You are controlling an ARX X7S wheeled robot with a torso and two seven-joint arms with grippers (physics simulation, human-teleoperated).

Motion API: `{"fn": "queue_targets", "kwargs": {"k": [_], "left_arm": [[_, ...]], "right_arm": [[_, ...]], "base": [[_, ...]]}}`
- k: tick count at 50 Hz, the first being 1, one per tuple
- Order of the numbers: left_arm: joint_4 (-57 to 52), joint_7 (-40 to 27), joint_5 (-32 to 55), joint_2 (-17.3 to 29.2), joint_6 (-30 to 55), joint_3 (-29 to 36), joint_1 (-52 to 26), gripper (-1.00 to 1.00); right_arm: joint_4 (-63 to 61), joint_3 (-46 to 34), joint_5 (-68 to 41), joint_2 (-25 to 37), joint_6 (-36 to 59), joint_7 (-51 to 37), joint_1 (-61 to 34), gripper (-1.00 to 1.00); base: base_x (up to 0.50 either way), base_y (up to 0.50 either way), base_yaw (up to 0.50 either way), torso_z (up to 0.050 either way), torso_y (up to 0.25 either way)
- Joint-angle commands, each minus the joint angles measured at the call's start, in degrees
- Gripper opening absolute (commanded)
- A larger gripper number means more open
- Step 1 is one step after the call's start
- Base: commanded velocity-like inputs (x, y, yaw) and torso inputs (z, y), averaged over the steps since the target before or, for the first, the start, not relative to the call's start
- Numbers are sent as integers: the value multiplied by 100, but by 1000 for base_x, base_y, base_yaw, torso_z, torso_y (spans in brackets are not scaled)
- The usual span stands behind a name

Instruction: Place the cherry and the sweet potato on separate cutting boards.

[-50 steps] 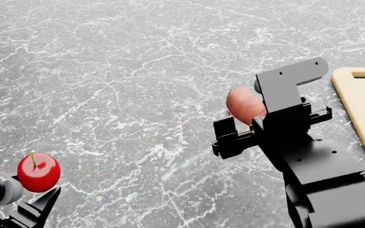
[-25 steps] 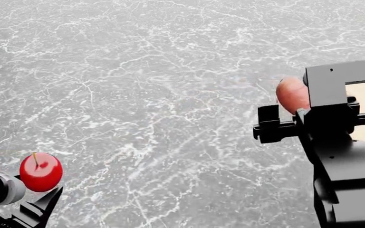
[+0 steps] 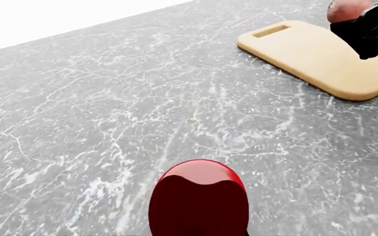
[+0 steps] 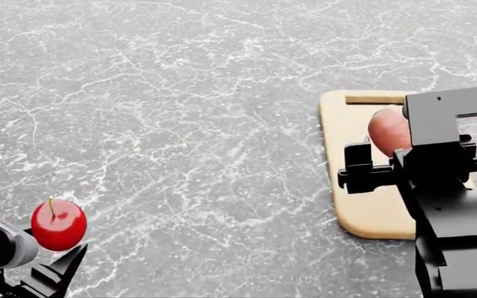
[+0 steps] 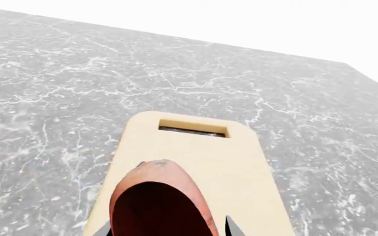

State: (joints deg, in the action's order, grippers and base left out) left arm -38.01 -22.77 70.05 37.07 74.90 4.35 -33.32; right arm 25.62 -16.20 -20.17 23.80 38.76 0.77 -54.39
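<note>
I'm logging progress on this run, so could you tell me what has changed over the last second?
The right gripper, shut on the sweet potato, has carried it from beside the cutting board to over it; the head view shifted too. The left gripper still holds the cherry low at the left.

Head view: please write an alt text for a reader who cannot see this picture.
The right gripper holds a pinkish sweet potato above a pale cutting board on a grey marble table. At the lower left, the left gripper holds a glossy red cherry.
</note>
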Motion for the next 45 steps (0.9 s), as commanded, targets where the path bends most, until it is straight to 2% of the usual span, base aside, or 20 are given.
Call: {"fn": "queue_targets", "kwargs": {"k": [1,12,36,37,45], "left_arm": [[10,79,142,-63,-274,-181,29,-100],[-16,33,173,-3,-320,-207,52,-100],[-4,-52,215,36,-370,-130,2,-100],[-26,-72,240,36,-363,-132,-9,-100],[-53,-163,330,4,-340,-94,-133,-100]], "right_arm": [[560,-88,201,-310,-114,297,-244,-100],[1612,-373,380,-591,-431,535,-535,-100],[1228,-289,245,-501,-215,439,-250,-100],[1221,-296,247,-497,-202,440,-253,100],[1100,-258,210,-458,-105,404,-284,100]], "base": [[0,0,0,0,0],[0,0,0,0,0],[0,0,0,0,0],[0,0,0,0,0],[0,0,0,0,0]]}}
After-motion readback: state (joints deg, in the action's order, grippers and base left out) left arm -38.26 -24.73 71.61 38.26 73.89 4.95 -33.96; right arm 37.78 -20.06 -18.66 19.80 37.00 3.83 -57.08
